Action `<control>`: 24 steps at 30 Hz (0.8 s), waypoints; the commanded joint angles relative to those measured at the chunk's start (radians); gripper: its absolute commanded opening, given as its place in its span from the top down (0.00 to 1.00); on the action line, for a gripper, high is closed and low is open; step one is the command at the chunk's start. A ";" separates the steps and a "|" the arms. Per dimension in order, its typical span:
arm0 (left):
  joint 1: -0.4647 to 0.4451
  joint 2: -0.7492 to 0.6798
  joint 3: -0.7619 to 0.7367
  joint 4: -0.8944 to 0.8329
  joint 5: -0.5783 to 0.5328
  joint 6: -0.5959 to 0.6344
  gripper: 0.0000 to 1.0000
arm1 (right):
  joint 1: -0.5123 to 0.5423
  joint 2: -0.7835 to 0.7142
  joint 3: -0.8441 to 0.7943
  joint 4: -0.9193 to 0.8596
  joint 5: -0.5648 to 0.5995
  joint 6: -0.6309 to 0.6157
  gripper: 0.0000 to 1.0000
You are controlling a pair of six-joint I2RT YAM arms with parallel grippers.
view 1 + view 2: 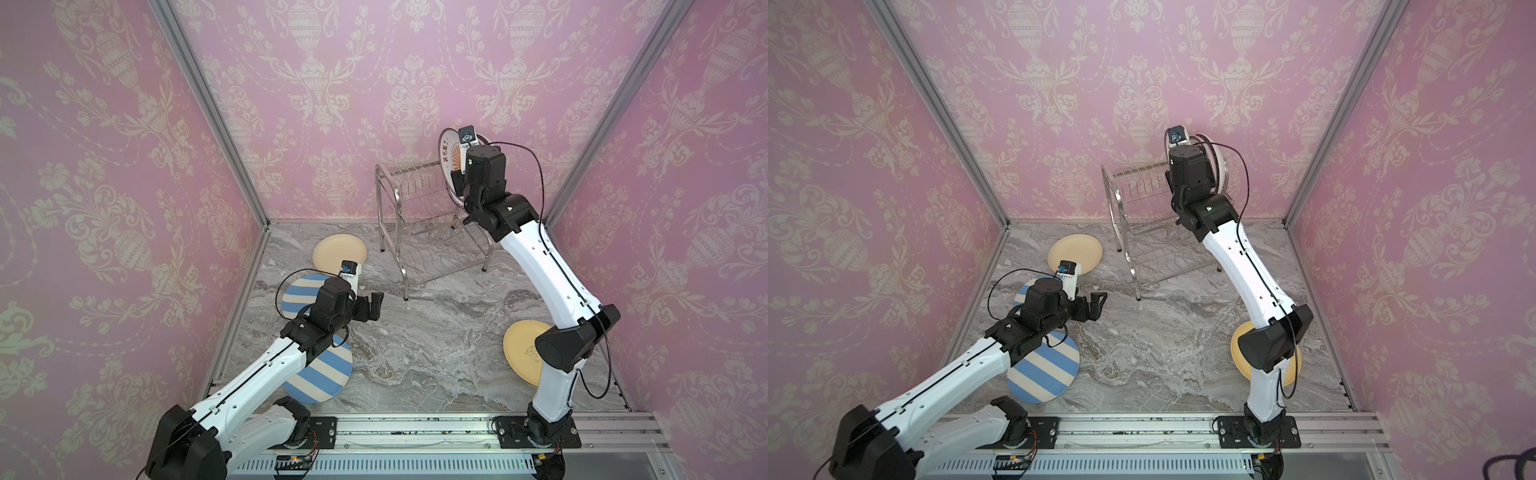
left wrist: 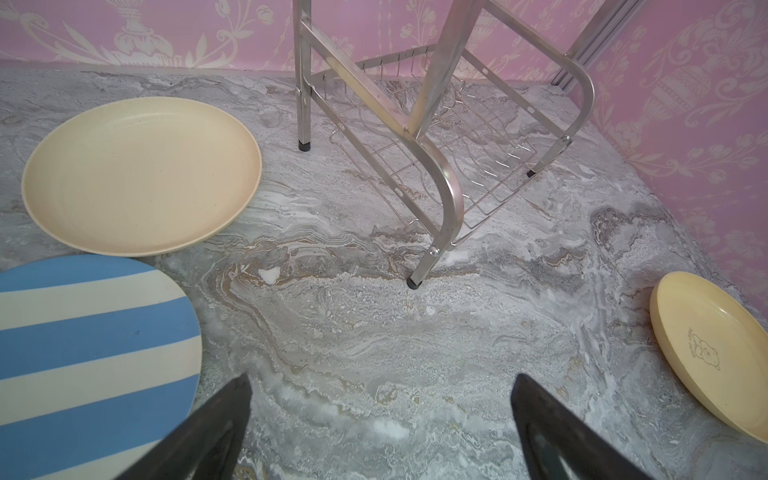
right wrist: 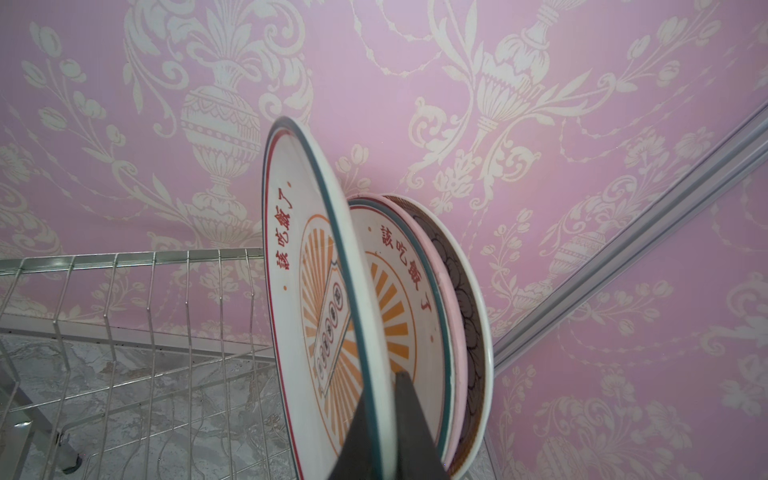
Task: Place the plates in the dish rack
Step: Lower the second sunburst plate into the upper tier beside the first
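Note:
My right gripper (image 3: pixel 382 382) is shut on the rim of a white plate with an orange sunburst (image 3: pixel 299 249), held upright at the top tier of the steel dish rack (image 1: pixel 400 249). Beside it in the rack stand a second sunburst plate (image 3: pixel 399 282), a pink plate (image 3: pixel 457 353) and a dark petal-patterned plate (image 3: pixel 469 316). My left gripper (image 2: pixel 381 378) hangs open and holds nothing above the table. Flat on the table lie two blue-striped plates (image 1: pixel 297 291) (image 1: pixel 328 374) and two cream plates (image 1: pixel 338 251) (image 1: pixel 521 349).
The marble table (image 1: pixel 436 353) is boxed in by pink wallpapered walls with aluminium corner posts (image 3: pixel 623 257) close behind the rack. The rack's lower tier (image 2: pixel 478 166) holds nothing. My right arm's elbow (image 1: pixel 569 345) hangs over the near cream plate.

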 commanded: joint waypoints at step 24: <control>0.019 -0.033 -0.035 -0.028 -0.004 -0.004 0.01 | -0.044 0.051 0.025 0.035 -0.035 0.071 1.00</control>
